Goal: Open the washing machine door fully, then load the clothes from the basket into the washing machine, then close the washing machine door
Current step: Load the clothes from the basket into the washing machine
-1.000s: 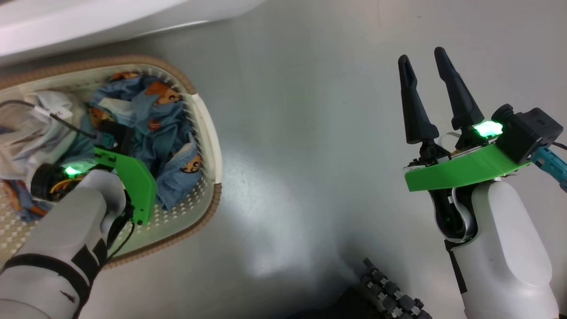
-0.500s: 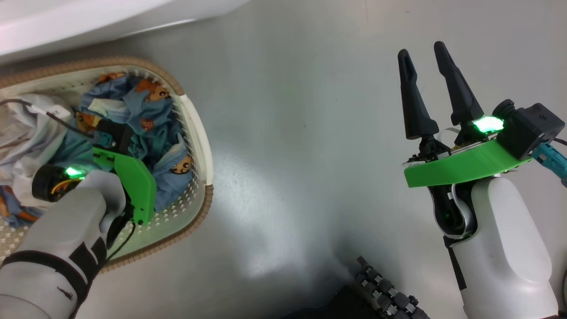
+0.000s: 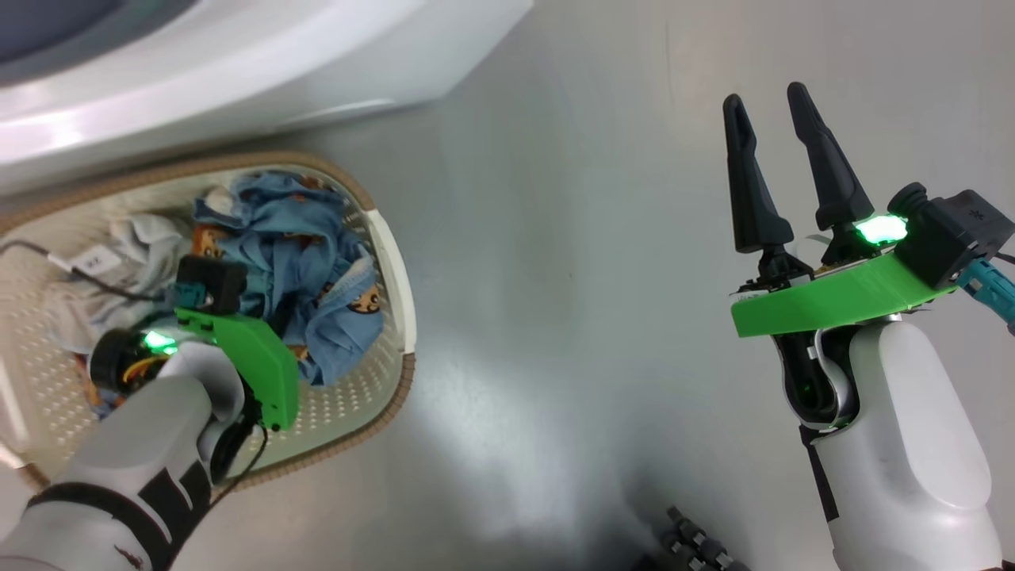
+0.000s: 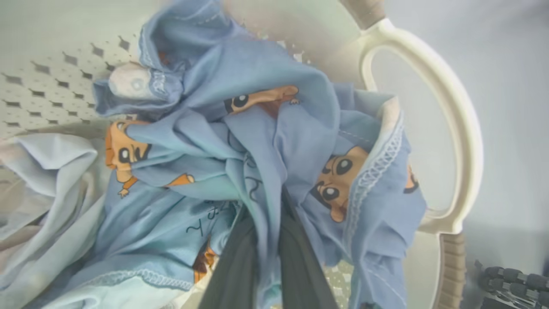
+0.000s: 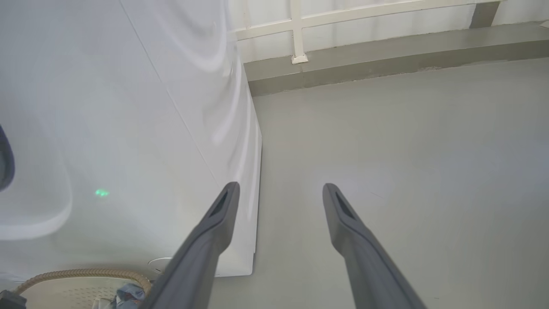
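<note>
The cream basket [image 3: 396, 262] with its brown rim stands on the floor at the left, below the white washing machine [image 3: 262, 55]. Light blue clothes [image 3: 301, 254] printed with orange bears lie bunched inside it, beside a pale grey-white piece [image 3: 135, 246]. In the left wrist view my left gripper [image 4: 268, 214] is shut on a fold of the blue clothes [image 4: 257, 141], its fingertips buried in the fabric. My right gripper [image 3: 773, 111] stands open over bare floor at the right, holding nothing. The washing machine door is out of view.
The washer's white side panel [image 5: 128, 107] rises to the left of my right gripper [image 5: 281, 189], with grey floor [image 5: 407, 150] beyond and a wall ledge [image 5: 386, 47] at the back. The basket's white handle [image 4: 463, 128] loops beside the clothes. My base's dark treads [image 3: 698, 547] show at the bottom.
The head view has shifted, bringing more of the washing machine into view. The blue clothes have gathered into a tighter bunch at my left wrist. The right gripper stays open.
</note>
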You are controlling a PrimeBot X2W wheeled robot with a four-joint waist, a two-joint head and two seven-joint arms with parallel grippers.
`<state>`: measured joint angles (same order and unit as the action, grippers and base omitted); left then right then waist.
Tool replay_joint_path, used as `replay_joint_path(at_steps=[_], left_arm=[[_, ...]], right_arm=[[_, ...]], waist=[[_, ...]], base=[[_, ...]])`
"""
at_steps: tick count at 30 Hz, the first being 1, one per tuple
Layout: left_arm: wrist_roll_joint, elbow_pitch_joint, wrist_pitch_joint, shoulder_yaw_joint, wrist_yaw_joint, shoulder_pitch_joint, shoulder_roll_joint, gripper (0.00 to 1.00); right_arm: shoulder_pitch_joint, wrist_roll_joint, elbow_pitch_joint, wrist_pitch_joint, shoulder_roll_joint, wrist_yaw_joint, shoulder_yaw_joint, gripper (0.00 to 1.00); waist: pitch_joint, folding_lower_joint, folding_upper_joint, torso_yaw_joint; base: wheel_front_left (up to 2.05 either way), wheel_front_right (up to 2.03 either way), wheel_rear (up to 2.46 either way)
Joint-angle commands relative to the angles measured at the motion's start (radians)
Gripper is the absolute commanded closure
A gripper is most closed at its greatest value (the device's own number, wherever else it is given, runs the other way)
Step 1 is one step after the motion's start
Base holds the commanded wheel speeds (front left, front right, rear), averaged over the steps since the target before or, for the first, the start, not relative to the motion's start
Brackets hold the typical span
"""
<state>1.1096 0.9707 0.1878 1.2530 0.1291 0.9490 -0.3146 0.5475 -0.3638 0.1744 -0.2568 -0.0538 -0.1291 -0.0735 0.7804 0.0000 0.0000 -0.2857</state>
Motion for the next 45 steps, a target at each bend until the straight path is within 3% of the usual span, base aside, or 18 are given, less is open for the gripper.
replay_joint_path(at_steps=[1,11,20,31,45], left_arm=[[0.016,-0.02,0.024,-0.01,0.002,-0.025,-0.021,1.0],[0.034,-0.099,0.073,-0.04,0.002,-0.069,-0.035,1.0],[-0.159,-0.26,0.074,-0.354,-0.001,-0.239,-0.046,1.0],[-0.354,-0.453,0.074,-0.652,-0.037,-0.475,0.0,1.0],[-0.53,-0.664,0.074,-0.897,-0.06,-0.699,0.087,1.0]], right_arm=[[-0.048,0.004,-0.017,-0.005,0.003,-0.002,-0.012,0.0],[-0.091,0.002,0.003,-0.005,-0.011,-0.002,-0.004,0.0],[-0.156,-0.003,0.028,-0.005,-0.035,-0.002,0.002,0.0],[-0.238,-0.011,0.051,-0.005,-0.062,-0.002,0.001,0.0],[-0.33,-0.022,0.063,-0.005,-0.107,-0.002,0.016,0.0]], waist=[[-0.063,0.0,0.0,0.034],[-0.179,0.0,0.0,0.085],[-0.336,0.0,0.0,0.13],[-0.505,0.0,0.0,0.178],[-0.677,0.0,0.0,0.245]], base=[[0.0,0.0,0.0],[0.0,0.0,0.0],[0.0,0.0,0.0],[0.0,0.0,0.0],[0.0,0.0,0.0]])
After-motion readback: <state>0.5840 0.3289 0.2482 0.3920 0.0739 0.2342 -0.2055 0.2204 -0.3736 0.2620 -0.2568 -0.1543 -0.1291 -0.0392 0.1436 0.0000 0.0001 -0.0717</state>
